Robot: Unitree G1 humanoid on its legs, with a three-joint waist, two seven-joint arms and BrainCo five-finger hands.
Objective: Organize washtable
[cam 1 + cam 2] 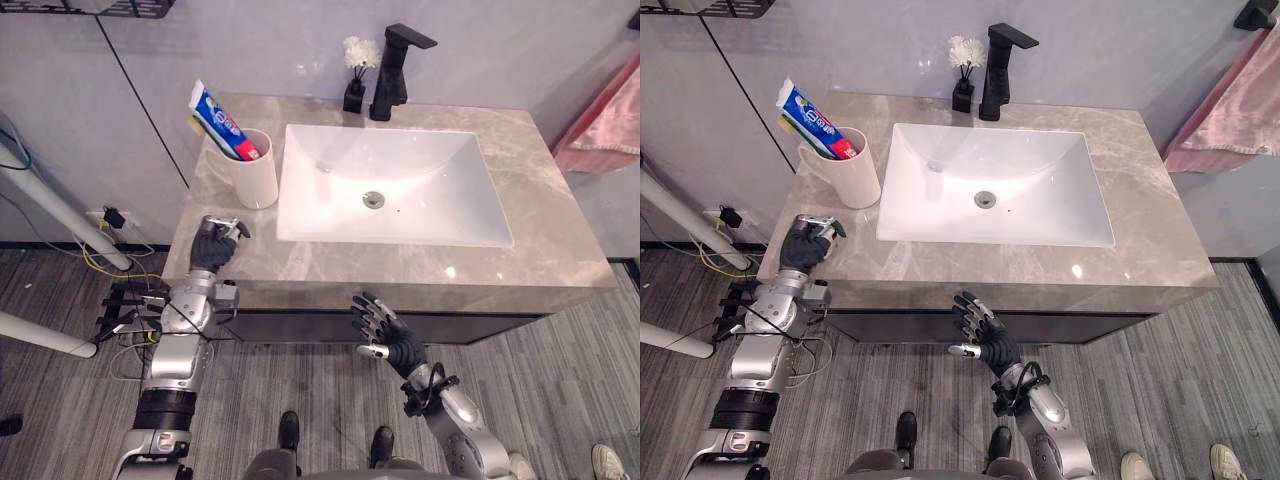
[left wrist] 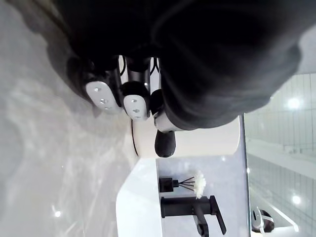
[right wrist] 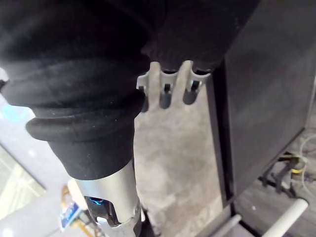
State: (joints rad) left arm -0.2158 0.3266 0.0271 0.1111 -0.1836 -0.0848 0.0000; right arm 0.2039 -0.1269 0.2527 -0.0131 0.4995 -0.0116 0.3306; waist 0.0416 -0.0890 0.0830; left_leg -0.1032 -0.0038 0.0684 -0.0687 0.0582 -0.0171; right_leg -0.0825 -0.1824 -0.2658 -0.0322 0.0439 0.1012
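Left fingers curled, one cup, one toothpaste

Counter: across the middle of the frame.
Sink: sunk in the counter, centre to right.
Faucet: upper centre, behind the sink.
Diffuser bottle: just left of the faucet.
Cup: on the counter, just left of the sink.
Toothpaste tube: in the cup, leaning toward the upper left.
Towel: right edge, past the counter.
Left hand: on the counter's front left corner, before the cup.
Right hand: lower centre, below the counter's front edge.
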